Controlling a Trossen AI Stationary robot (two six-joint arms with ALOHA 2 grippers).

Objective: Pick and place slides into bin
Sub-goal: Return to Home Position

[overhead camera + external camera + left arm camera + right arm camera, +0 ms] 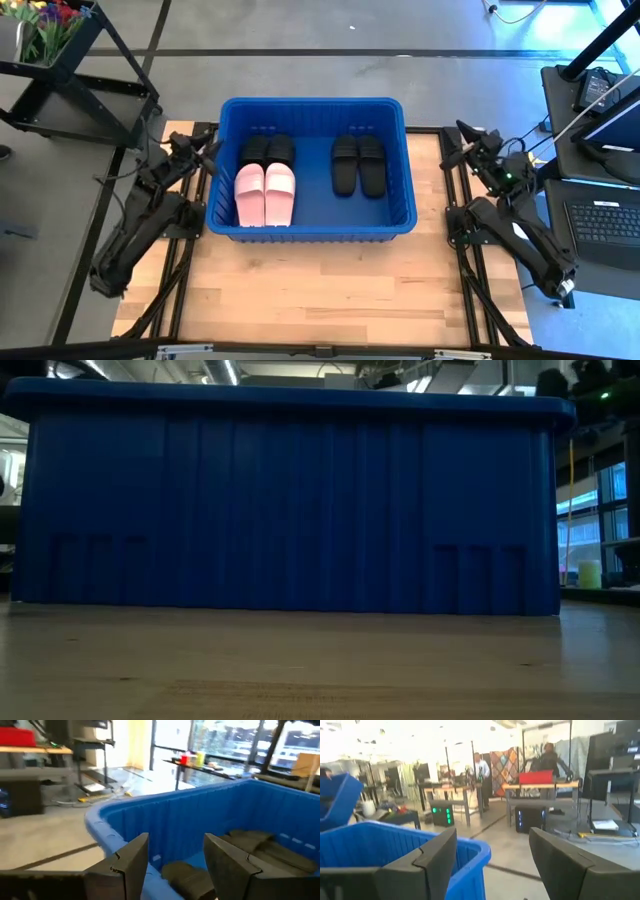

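Partly open and holding nothing, the left claw (176, 837) sits just outside the left wall of the bin (310, 103), with only the blue rim showing between its spread fingers. Just past that rim, inside the tub, lies the pink pair (265, 193), side by side. A black pair (268, 150) touches it on the side toward the far wall. Farther from this claw, across a strip of bare blue floor, a second black pair (358, 164) lies nearer the right wall.

The right claw (492, 832) is likewise partly open and empty. It sits beside the bin's far right corner, outside the wall and apart from it, and that second black pair is the nearest footwear to it. Both arms are held up at the table's side edges, one on each flank of the tub.

Outward from the claws, the wooden table (320, 290) in front of the bin carries no sandal in the overhead view. From table height the tub's ribbed front wall fills the picture and hides its contents.

Counting what lies inside, all six slides are in the bin in three neat pairs, so the packing looks finished. Judging by the empty claws and the raised arms, all that seems left is for both arms to settle at rest away from the tub.
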